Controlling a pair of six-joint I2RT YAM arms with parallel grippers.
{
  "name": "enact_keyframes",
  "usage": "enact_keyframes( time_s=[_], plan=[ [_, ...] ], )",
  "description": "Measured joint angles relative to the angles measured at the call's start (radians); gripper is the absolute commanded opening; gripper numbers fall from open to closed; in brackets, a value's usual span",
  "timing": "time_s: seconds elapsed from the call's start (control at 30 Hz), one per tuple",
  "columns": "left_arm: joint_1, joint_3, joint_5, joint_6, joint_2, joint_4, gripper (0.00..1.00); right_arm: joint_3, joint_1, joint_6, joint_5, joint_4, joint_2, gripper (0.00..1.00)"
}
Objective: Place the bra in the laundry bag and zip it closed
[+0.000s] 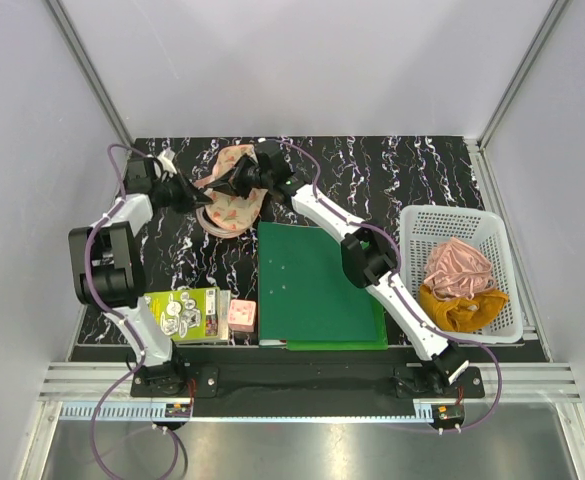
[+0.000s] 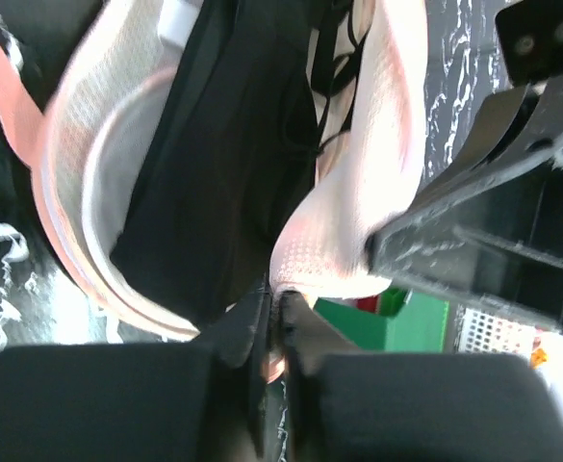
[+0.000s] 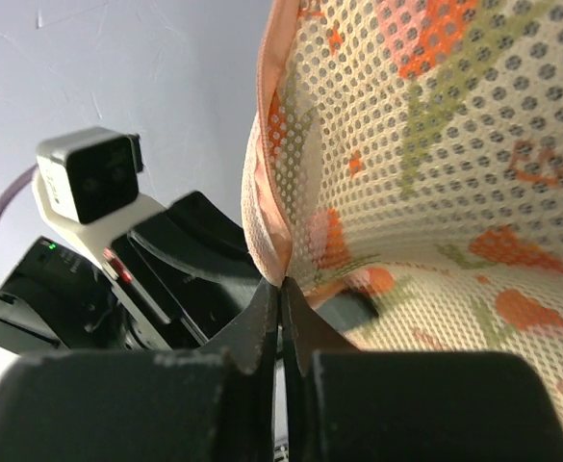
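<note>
The laundry bag (image 1: 230,207), peach-pink mesh with red flower prints, lies open at the back of the table, left of centre. Inside it, against the pale cups, sits the black bra (image 2: 233,164). My left gripper (image 1: 198,196) reaches in from the left. In the left wrist view, the left gripper (image 2: 276,310) is shut on the pink rim of the laundry bag (image 2: 377,144). My right gripper (image 1: 248,180) comes from the right. In the right wrist view, the right gripper (image 3: 281,284) is shut on the peach edge of the laundry bag (image 3: 435,192) and holds that side up.
A white plastic basket (image 1: 412,225) at the right holds a pink satin cloth (image 1: 459,266) and a mustard cloth (image 1: 462,308). A green board (image 1: 312,290) lies in the middle. A green printed box (image 1: 184,315) and a small pink box (image 1: 241,316) sit front left.
</note>
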Motion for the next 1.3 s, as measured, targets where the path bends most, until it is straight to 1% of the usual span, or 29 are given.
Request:
enact_keyframes(
  time_s=[0.03, 0.07, 0.2, 0.27, 0.3, 0.37, 0.5, 0.57, 0.6, 0.7, 0.8, 0.9, 0.93, 1.17, 1.3],
  plan=[
    [0.000, 0.026, -0.006, 0.010, 0.012, -0.014, 0.02, 0.000, -0.001, 0.002, 0.000, 0.000, 0.000, 0.12],
    [0.000, 0.041, -0.009, 0.015, 0.021, -0.021, 0.03, 0.000, -0.002, 0.002, 0.000, 0.000, 0.000, 0.20],
    [0.004, 0.129, -0.027, 0.027, 0.090, -0.045, 0.02, -0.044, -0.016, -0.031, -0.007, 0.010, -0.013, 0.36],
    [0.013, 0.164, -0.034, 0.027, 0.137, -0.047, 0.01, -0.094, -0.034, -0.067, -0.016, -0.009, -0.034, 0.40],
    [0.018, 0.175, -0.038, 0.027, 0.158, -0.047, 0.02, -0.111, -0.049, -0.101, -0.028, -0.037, -0.043, 0.44],
    [0.030, 0.189, -0.047, 0.028, 0.197, -0.055, 0.02, -0.127, -0.080, -0.159, -0.040, -0.092, -0.058, 0.50],
    [0.056, 0.226, -0.051, 0.027, 0.266, -0.069, 0.02, -0.169, -0.142, -0.274, -0.069, -0.185, -0.113, 0.57],
    [0.065, 0.244, -0.053, 0.027, 0.284, -0.072, 0.02, -0.175, -0.161, -0.322, -0.081, -0.224, -0.137, 0.60],
    [0.069, 0.255, -0.056, 0.027, 0.291, -0.074, 0.02, -0.177, -0.167, -0.342, -0.087, -0.238, -0.148, 0.66],
    [0.080, 0.279, -0.061, 0.026, 0.300, -0.074, 0.02, -0.179, -0.163, -0.385, -0.106, -0.265, -0.169, 0.72],
    [0.089, 0.287, -0.061, 0.023, 0.306, -0.072, 0.02, -0.179, -0.147, -0.403, -0.122, -0.284, -0.169, 0.75],
    [0.090, 0.287, -0.061, 0.020, 0.317, -0.072, 0.02, -0.174, -0.132, -0.402, -0.144, -0.298, -0.163, 0.77],
    [0.091, 0.287, -0.061, 0.019, 0.320, -0.073, 0.02, -0.171, -0.128, -0.402, -0.148, -0.300, -0.159, 0.79],
    [0.091, 0.287, -0.061, 0.019, 0.328, -0.072, 0.02, -0.076, -0.105, -0.388, -0.163, -0.304, -0.066, 0.80],
    [0.091, 0.287, -0.061, 0.018, 0.332, -0.073, 0.02, -0.061, -0.101, -0.372, -0.166, -0.297, -0.014, 0.80]
  ],
)
